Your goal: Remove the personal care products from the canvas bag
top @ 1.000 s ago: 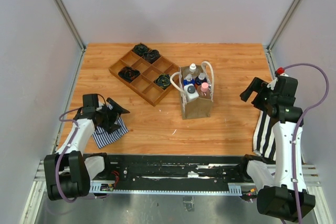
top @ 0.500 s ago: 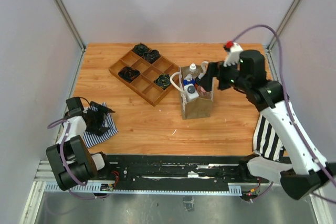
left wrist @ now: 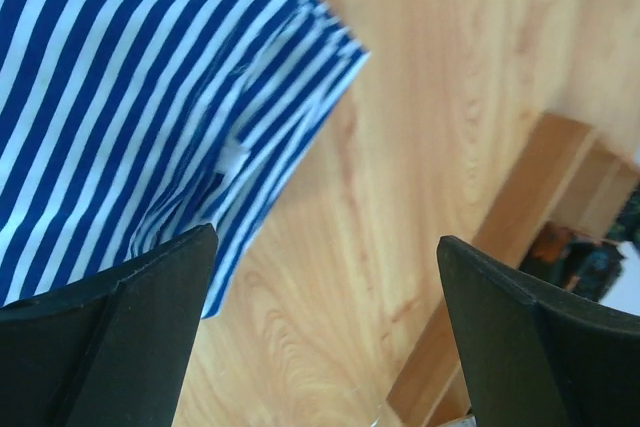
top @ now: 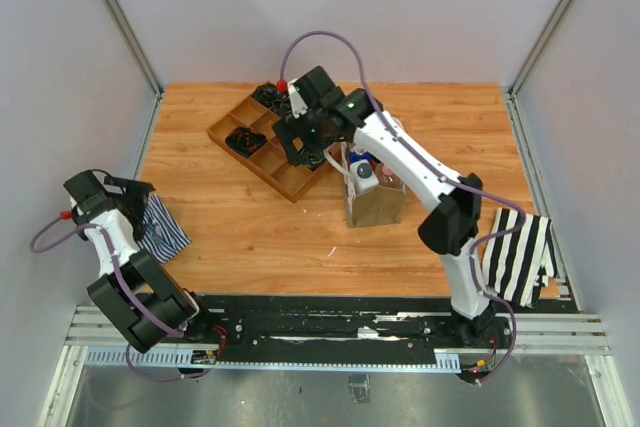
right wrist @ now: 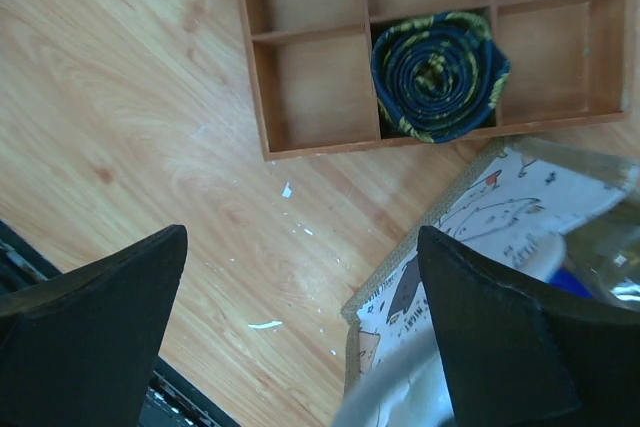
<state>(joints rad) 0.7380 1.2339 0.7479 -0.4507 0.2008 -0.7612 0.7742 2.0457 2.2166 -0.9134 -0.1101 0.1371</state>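
The tan canvas bag stands upright mid-table. A white pump bottle, a blue bottle and a pink-capped bottle show in its mouth; my right arm hides the other products. My right gripper is open and empty, over the table at the bag's left side, beside the wooden tray. In the right wrist view the right gripper has wide jaws, with the bag's printed lining at the lower right. My left gripper is open and empty at the far left, far from the bag. In the left wrist view the left gripper is over the edge of the blue striped cloth.
A wooden tray with black coiled items lies left of the bag, right by my right gripper. A blue striped cloth lies partly under my left gripper. A black-and-white striped cloth lies at the near right.
My right arm has swung from the right side across the bag to its left side by the tray. My left gripper has drawn back to the far left.
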